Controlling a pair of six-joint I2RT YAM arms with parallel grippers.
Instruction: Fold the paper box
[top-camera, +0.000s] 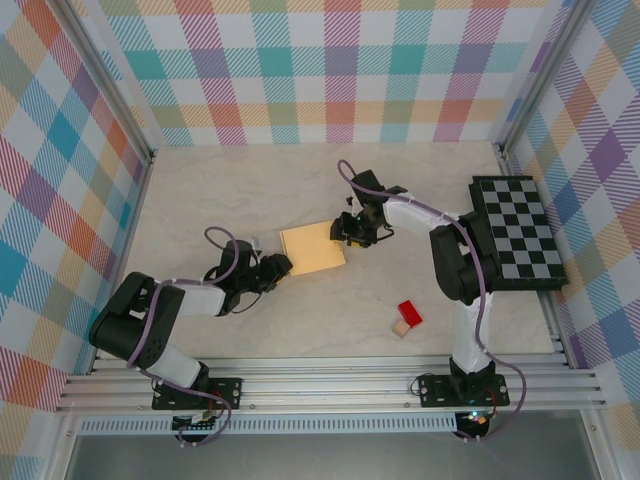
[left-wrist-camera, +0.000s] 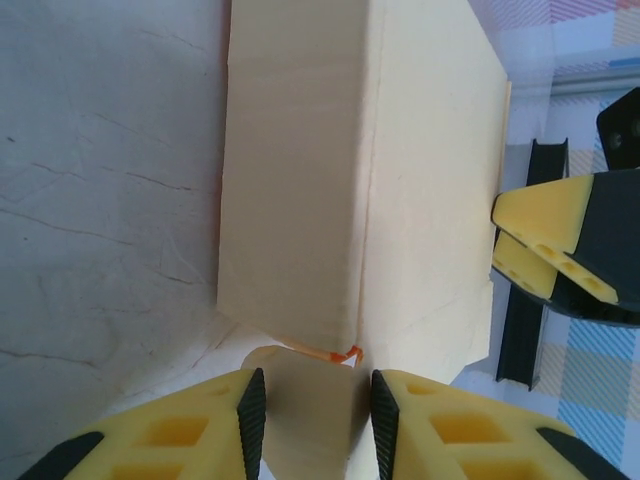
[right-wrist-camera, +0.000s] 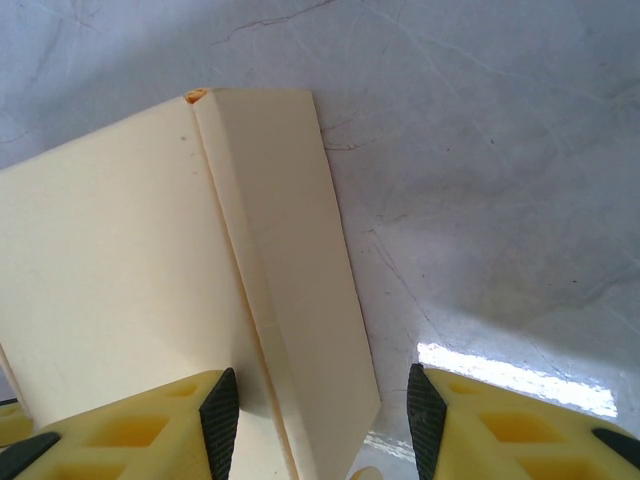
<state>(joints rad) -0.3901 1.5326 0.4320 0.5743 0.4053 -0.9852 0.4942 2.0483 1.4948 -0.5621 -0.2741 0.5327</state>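
Paper box (top-camera: 313, 248) lies flat near the middle of the surface (top-camera: 300, 335), between the two grippers. It is pale yellow and folded into a thin, closed shape.

The left gripper (top-camera: 281, 268) is at the box's near left corner. In the left wrist view, a small flap (left-wrist-camera: 310, 395) at the end of the paper box (left-wrist-camera: 300, 180) sits right between the fingers of the left gripper (left-wrist-camera: 315, 425). The flap fills the gap from one black pad to the other. I cannot tell if the fingers are squeezing it or just touching it.

The right gripper (top-camera: 350, 228) is at the box's far right corner. In the right wrist view, the right gripper (right-wrist-camera: 315, 420) is open. One narrow side of the box (right-wrist-camera: 110, 290) lies between its fingers, with bare surface showing beside the right finger (right-wrist-camera: 425, 415).

The box's long side runs left to right, tipped a little, so the left end sits nearer to the arms' bases.

There is one paper box and two grippers. Near the right arm lie one red block (top-camera: 410, 312) and one tan cube (top-camera: 402, 327), touching each other. One black-and-white checkered board (top-camera: 518, 235) sits at the right edge.
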